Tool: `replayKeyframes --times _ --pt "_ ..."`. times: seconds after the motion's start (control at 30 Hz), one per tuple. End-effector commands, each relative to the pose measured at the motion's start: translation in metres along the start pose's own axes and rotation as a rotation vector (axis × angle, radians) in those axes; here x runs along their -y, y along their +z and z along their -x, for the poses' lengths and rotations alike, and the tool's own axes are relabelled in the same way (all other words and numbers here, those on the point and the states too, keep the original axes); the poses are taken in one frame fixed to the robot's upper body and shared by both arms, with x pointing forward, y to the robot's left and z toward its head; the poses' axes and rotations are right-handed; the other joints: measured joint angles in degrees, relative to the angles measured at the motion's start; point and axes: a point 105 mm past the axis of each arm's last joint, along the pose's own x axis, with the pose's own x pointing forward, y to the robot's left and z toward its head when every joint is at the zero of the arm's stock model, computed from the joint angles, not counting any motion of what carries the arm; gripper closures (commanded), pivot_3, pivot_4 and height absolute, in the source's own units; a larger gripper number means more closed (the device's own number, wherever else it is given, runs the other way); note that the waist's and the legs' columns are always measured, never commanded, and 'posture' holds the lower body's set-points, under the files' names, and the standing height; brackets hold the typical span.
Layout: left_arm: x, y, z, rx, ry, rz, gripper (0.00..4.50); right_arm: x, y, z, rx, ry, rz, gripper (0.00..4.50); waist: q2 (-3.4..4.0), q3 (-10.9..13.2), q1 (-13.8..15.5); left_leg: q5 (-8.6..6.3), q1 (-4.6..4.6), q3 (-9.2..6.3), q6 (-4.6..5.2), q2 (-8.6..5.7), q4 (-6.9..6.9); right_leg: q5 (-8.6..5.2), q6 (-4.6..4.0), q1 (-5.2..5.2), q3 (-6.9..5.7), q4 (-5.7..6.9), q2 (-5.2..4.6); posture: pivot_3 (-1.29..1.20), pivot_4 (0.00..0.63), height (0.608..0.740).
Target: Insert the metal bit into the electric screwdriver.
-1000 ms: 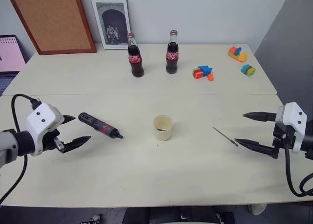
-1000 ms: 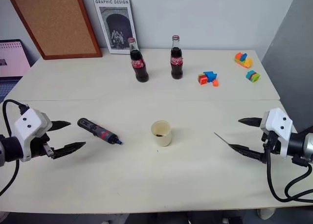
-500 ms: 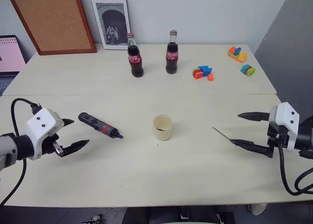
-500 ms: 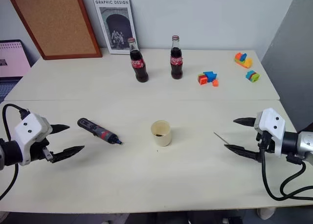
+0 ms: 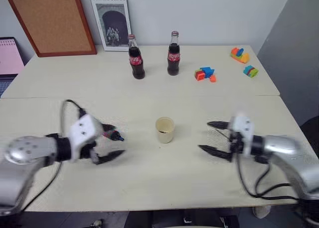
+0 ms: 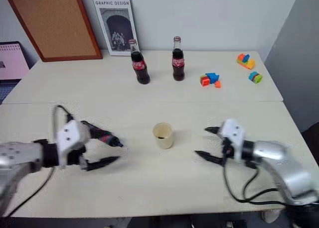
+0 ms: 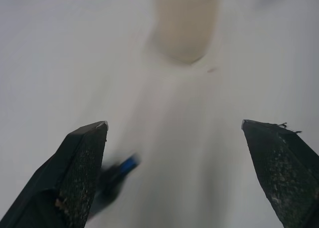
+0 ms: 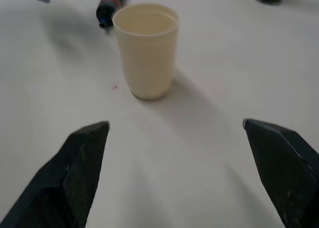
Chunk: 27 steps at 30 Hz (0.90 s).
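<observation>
The electric screwdriver (image 5: 112,135) lies on the table left of the paper cup (image 5: 165,130). Its red band and bluish tip (image 7: 127,164) show; its rear is hidden behind my left hand. My left gripper (image 5: 113,141) is open and low over the table, one finger on each side of the tool's front end, not touching it. The metal bit (image 5: 222,134) is a thin blurred grey line on the table right of the cup. My right gripper (image 5: 204,135) is open with the bit lying on the table below it. Its wrist view faces the cup (image 8: 146,49) and the screwdriver (image 8: 110,4).
Two cola bottles (image 5: 135,63) (image 5: 172,54) stand at the back centre. Coloured toy blocks (image 5: 205,73) (image 5: 240,54) (image 5: 250,71) lie at the back right. A framed poster (image 5: 110,21) and a cork board (image 5: 50,21) lean on the wall.
Both grippers swung inward toward the cup. The left one came right to straddle the screwdriver's front. The right one moved left and down over the bit. Both stayed open.
</observation>
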Motion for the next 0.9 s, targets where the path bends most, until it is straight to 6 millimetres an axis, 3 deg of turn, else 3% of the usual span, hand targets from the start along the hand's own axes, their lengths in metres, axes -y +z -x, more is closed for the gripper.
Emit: replayKeyframes --times 0.03,0.23,0.47,0.83,0.9 --pt "0.002 0.007 -0.001 0.02 -0.023 -0.05 0.02 0.011 -0.003 -0.015 -0.006 -0.068 0.028 0.0 0.01 0.0 0.1 0.01 0.0 -0.01 -0.01 0.0 0.02 0.0 0.0 -0.01 -0.02 0.02 0.01 0.0 0.15 0.74" --pt "0.008 0.006 -0.001 0.072 -0.065 -0.044 0.02 0.007 -0.003 -0.05 0.036 -0.055 -0.006 0.0 -0.01 0.0 0.0 0.01 -0.02 -0.03 -0.01 0.02 0.06 0.0 -0.01 -0.01 -0.01 0.01 0.02 0.0 0.15 0.74" --pt "0.0 -0.006 0.002 0.103 -0.037 -0.058 0.02 0.005 0.003 -0.079 0.07 -0.024 -0.021 0.0 0.0 0.0 0.1 0.01 -0.04 -0.04 0.0 0.01 0.1 0.0 -0.02 -0.02 -0.05 0.02 0.02 0.0 0.15 0.74" --pt "-0.001 -0.007 -0.004 0.107 -0.034 -0.099 0.02 0.003 0.011 -0.108 0.111 0.0 -0.018 0.0 0.0 0.0 0.1 0.01 -0.03 -0.05 0.01 0.02 0.09 0.0 -0.03 -0.03 -0.03 0.03 0.01 0.0 0.15 0.74" --pt "-0.001 -0.006 -0.005 0.116 -0.029 -0.098 0.0 0.004 0.012 -0.109 0.117 -0.002 -0.017 0.39 0.0 0.0 0.1 0.01 -0.03 -0.06 0.01 0.02 0.09 0.01 -0.03 -0.03 -0.03 0.02 0.02 0.0 0.15 0.74"
